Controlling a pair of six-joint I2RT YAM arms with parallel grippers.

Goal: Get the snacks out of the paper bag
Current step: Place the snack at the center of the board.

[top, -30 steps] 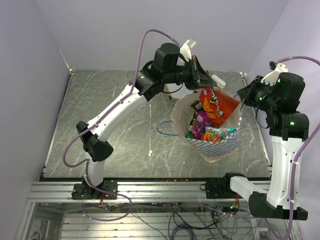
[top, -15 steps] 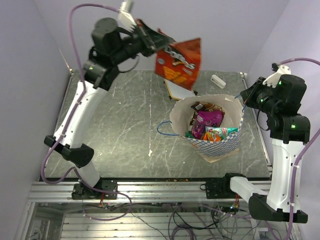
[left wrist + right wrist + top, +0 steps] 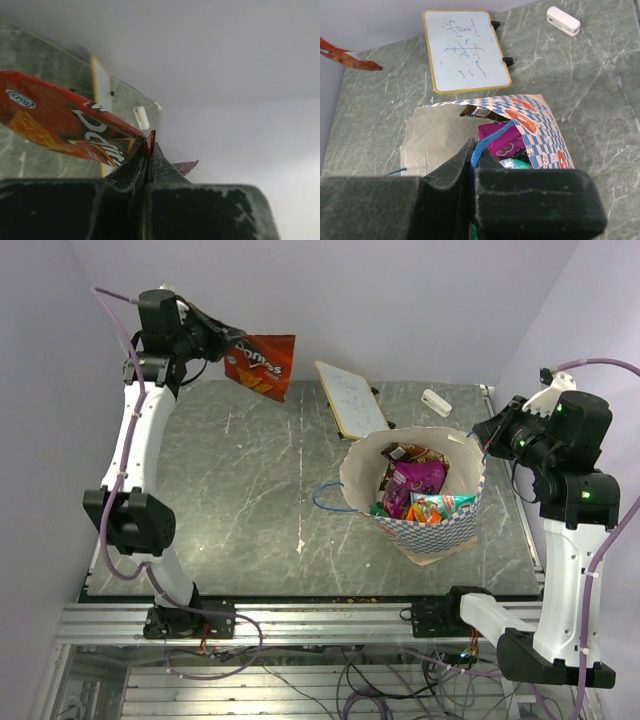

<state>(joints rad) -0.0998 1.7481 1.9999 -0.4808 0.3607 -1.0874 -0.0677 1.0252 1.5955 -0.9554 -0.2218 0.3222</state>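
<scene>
Left tool [image 3: 149, 145]: we record it closed tight on one edge of a red-orange packet [image 3: 262, 362]. The packet hangs in the air over the far left corner of the surface [image 3: 230, 500], well apart from the bag.

Right tool [image 3: 471, 150]: clamped on a blue cord handle [image 3: 492, 136] of the paper bag [image 3: 440, 528].

Bag: upright at right-centre, mouth open. Inside we count a magenta packet [image 3: 415, 478], an orange packet [image 3: 430, 508] and others.

Beyond the bag: a whiteboard [image 3: 350, 398] and a small white block [image 3: 436, 402], both on the surface.
</scene>
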